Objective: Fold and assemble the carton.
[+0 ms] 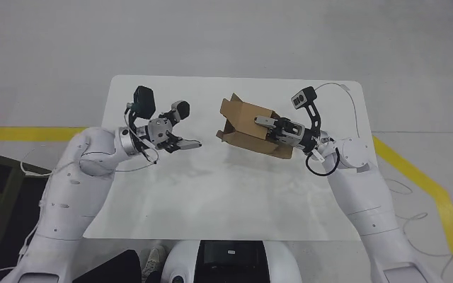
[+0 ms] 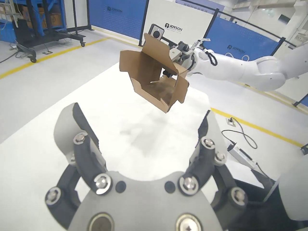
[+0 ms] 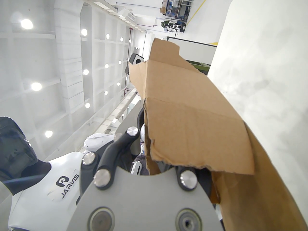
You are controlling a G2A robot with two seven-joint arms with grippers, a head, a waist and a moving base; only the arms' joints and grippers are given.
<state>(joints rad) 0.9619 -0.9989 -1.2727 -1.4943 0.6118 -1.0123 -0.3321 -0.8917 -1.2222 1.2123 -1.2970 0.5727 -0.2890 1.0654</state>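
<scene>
Two grippers hang over the white table (image 1: 233,205): the right gripper (image 1: 272,129) clamps the half-open brown carton (image 1: 244,120) above the table's right half, the left gripper (image 1: 187,145) spreads empty fingers (image 2: 72,126) above its left half. Grey floor (image 1: 212,35) with yellow lines (image 1: 28,132) surrounds the table.

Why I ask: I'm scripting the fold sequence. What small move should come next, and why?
Probably ease the left gripper toward the carton, to meet a loose flap at its open end. The right gripper holds the carton raised above the table, its unfolded flaps turned toward the left gripper, which is open, empty and well apart from it.
</scene>
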